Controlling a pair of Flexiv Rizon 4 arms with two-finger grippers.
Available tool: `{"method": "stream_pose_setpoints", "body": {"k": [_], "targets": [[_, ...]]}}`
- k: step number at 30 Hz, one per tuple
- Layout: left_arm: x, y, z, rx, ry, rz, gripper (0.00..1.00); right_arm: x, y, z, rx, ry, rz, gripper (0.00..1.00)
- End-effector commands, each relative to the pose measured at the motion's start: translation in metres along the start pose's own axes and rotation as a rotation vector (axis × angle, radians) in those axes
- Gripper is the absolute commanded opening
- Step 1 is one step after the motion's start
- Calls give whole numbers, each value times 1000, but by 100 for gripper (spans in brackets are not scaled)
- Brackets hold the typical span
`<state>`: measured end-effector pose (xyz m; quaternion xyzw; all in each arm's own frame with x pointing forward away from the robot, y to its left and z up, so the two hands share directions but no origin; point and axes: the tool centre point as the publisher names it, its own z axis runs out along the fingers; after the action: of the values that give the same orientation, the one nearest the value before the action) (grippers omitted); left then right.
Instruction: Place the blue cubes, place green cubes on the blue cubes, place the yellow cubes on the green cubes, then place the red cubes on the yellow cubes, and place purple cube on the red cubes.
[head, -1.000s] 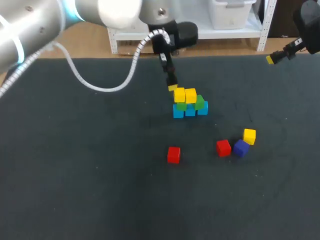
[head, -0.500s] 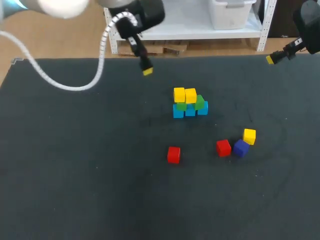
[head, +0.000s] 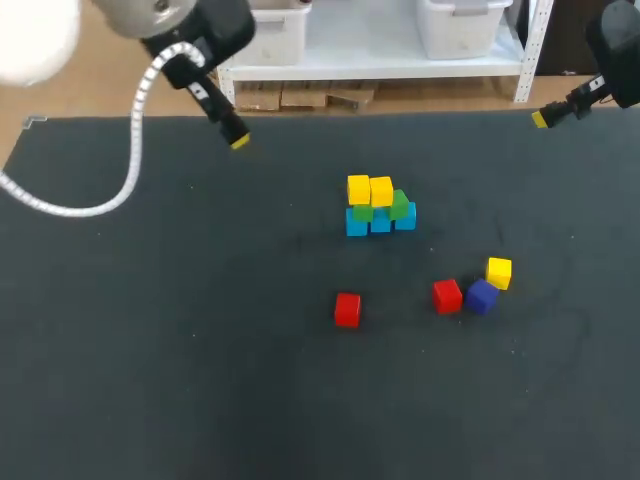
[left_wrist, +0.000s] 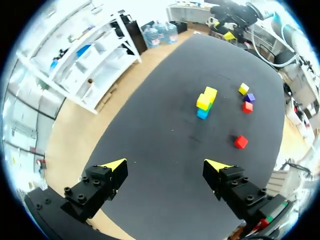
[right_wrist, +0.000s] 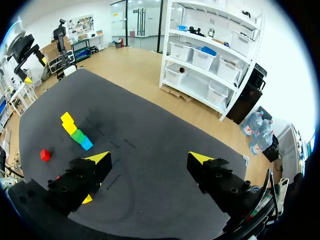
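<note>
Near the table's middle stands a small stack (head: 379, 206): three blue cubes (head: 380, 223) in a row, two green cubes (head: 400, 206) on them, two yellow cubes (head: 370, 189) on top. The stack (left_wrist: 205, 102) also shows far ahead of my left gripper, and the stack (right_wrist: 76, 132) shows ahead of my right. Loose on the mat lie a red cube (head: 347, 309), another red cube (head: 447, 295), a purple cube (head: 482, 297) and a yellow cube (head: 499, 271). My left gripper (head: 238, 141) (left_wrist: 165, 166) hangs open and empty over the far left. My right gripper (head: 541, 120) (right_wrist: 150, 158) is open and empty at the far right edge.
The dark mat (head: 200, 350) covers the whole table. The loose cubes (left_wrist: 246, 98) lie in a cluster to the right of the stack, with one red cube (left_wrist: 241, 142) apart, nearer the front.
My left arm has drawn back from just behind the stack to the far left of the table, gripper open. The cubes and my right arm have stayed put.
</note>
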<state>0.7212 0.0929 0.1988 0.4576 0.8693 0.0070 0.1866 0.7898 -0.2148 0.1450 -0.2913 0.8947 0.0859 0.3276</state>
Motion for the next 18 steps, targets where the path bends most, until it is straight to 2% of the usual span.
{"method": "stream_pose_setpoints", "body": {"k": [1,6,18], "targets": [[30,7,-14,-64,-346,-82,100,0,1,0,3,0,1,100],[40,22,-28,-113,-432,-143,100,0,1,0,3,0,1,100],[59,33,-36,-175,-504,-224,100,0,1,0,3,0,1,100]]}}
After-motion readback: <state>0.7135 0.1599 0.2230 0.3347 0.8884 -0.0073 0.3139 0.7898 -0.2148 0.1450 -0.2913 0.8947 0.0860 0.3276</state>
